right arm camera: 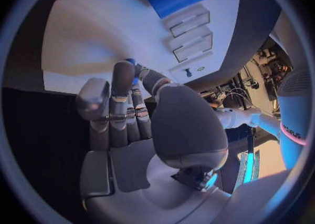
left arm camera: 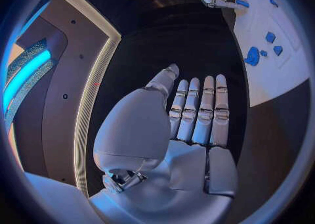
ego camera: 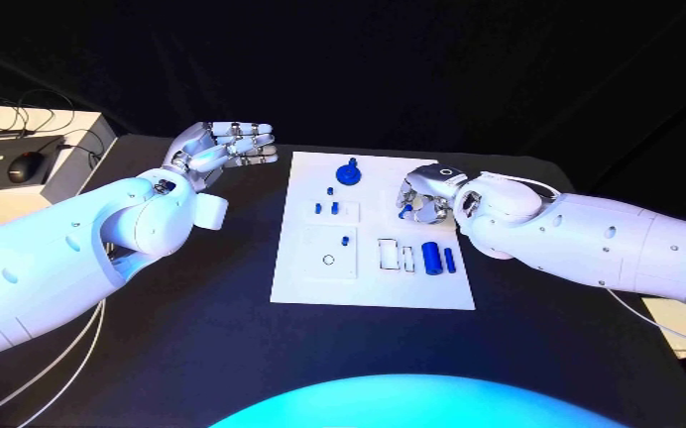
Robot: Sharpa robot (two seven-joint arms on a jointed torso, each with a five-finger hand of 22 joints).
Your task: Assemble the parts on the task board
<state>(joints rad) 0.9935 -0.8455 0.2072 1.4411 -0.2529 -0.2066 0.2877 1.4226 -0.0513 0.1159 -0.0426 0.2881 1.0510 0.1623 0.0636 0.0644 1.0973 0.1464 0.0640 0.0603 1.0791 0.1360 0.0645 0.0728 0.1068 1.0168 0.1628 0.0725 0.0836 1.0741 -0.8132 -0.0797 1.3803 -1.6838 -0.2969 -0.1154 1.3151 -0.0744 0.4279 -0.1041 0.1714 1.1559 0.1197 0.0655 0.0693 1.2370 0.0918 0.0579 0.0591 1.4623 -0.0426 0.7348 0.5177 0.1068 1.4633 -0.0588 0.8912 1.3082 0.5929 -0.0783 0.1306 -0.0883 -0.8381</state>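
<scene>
- The fingers (left arm camera: 200, 111) of our left hand (ego camera: 217, 149) are lying straight and side by side, released, and they are holding nothing; we are keeping this hand above the black table (ego camera: 214, 329), off the left edge of the task board (ego camera: 307, 289) near its far corner.
- On the task board we are seeing the blue parts: a round knobbed part (ego camera: 348, 171) near the far edge, four small pegs (ego camera: 326, 208) just left of centre, and a fat cylinder (ego camera: 430, 257) with a thinner pin (ego camera: 449, 260) beside it toward the board's right side.
- Our right hand (ego camera: 427, 196) is hovering over the right side of the board, its fingers curling in around a small blue part (ego camera: 411, 211); we cannot tell whether they are actually gripping it.
</scene>
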